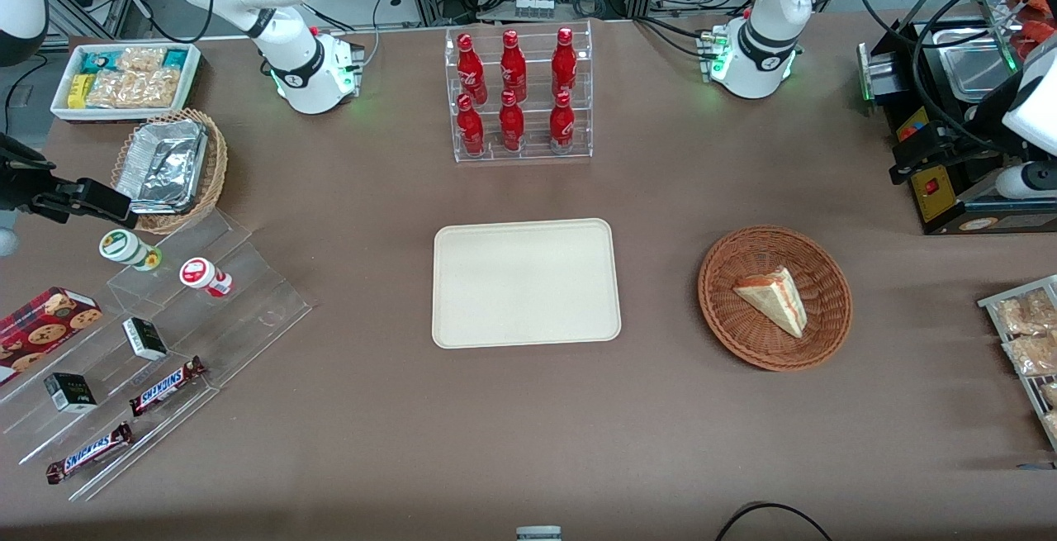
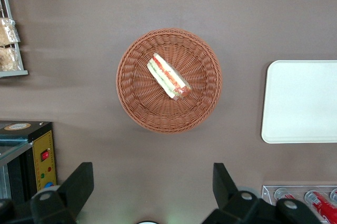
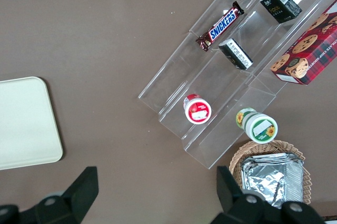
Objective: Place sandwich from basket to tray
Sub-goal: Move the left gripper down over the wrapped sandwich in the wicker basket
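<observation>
Sandwich (image 1: 772,300), a small triangular wedge of pale bread with red and green filling along one edge, stands on edge inside the round, shallow, reddish-brown woven wicker basket (image 1: 727,322), slightly off centre, resting on the weave with no part overhanging the rim. Basket stands on the brown table beside the flat rectangular cream-coloured tray (image 1: 526,282), apart from it, toward the working arm's end; tray surface is bare, so transfer is judged not yet begun. Left arm's gripper (image 2: 150,190) hangs well above the table with fingers (image 2: 79,184) spread wide and nothing between them, offset from the basket rather than over it. The filling edge shows plainly in the wrist view, suggesting the wedge stands on edge, filling side up; a grip across its narrower width appears most workable.
</observation>
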Tool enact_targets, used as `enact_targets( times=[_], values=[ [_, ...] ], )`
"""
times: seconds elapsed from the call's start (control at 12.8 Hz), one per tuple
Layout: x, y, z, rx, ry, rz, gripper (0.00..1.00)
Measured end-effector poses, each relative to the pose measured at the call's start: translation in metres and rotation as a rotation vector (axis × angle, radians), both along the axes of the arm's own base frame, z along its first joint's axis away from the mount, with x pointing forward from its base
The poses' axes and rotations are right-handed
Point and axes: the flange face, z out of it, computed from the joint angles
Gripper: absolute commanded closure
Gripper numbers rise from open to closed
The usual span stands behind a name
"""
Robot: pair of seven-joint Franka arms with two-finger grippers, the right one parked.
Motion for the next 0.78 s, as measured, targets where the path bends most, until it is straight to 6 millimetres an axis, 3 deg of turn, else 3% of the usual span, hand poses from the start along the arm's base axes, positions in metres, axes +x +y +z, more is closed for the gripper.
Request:
enact_targets(
  times=[0.47, 0.62, 0.78],
  values=[
    [0.002, 0.004, -0.007, 0.034, 0.011, 0.002, 0.0],
    [0.007, 0.003, -0.018, 0.035, 0.025, 0.001, 0.0],
    [0.021, 0.001, -0.044, 0.034, 0.01, -0.002, 0.0]
  ],
)
